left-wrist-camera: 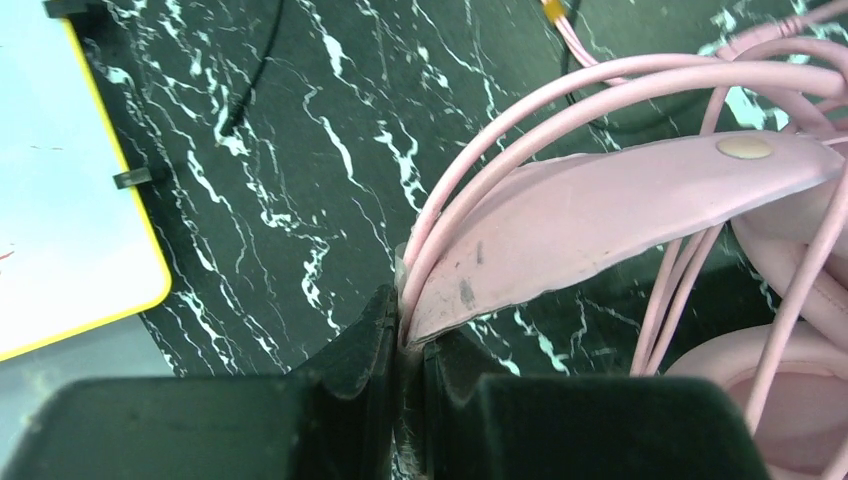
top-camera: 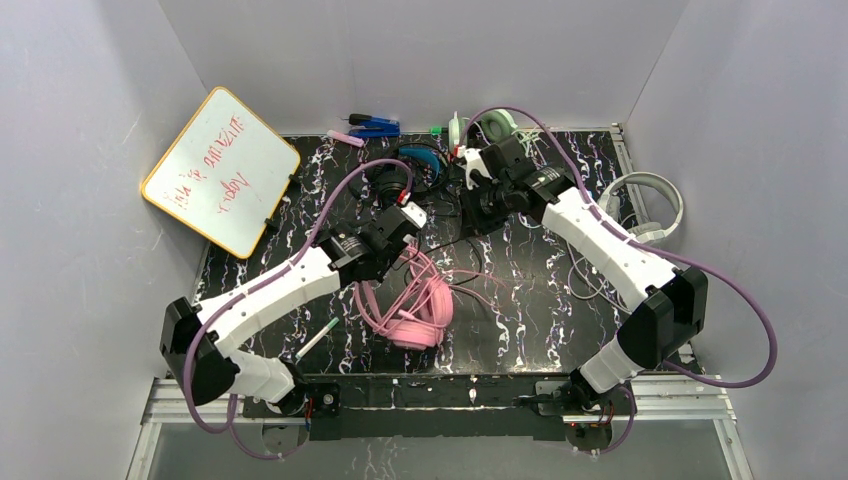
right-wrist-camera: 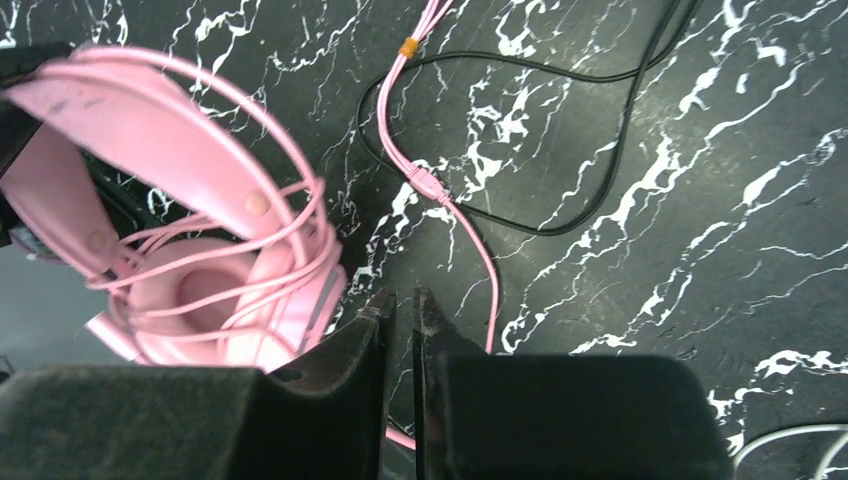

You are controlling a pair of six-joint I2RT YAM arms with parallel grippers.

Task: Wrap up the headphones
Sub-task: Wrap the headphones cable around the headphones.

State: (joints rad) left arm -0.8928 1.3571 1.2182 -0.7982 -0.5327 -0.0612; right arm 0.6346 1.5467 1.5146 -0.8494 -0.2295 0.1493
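Observation:
The pink headphones [top-camera: 412, 300] hang from my left gripper over the table's front middle with their cord looped round the headband and cups. My left gripper [top-camera: 408, 224] is shut on the middle of the pink headband [left-wrist-camera: 600, 215], on its strap and thin rods together. My right gripper [top-camera: 472, 204] hovers just behind them over the loose pink cord [right-wrist-camera: 440, 195]; its jaws [right-wrist-camera: 400, 300] are shut with only a slit between them, nothing in it. The black-and-blue headphones [top-camera: 405, 168] lie at the back centre, their black cord [right-wrist-camera: 560, 215] trailing forward. The white-grey headphones [top-camera: 650, 205] lie at the right edge.
A whiteboard [top-camera: 222, 172] with a yellow rim leans at the back left and shows in the left wrist view [left-wrist-camera: 60, 200]. Pens and a blue clip [top-camera: 375, 125] and a pale green headset [top-camera: 495, 125] lie along the back wall. A green marker [top-camera: 318, 340] lies near the front left.

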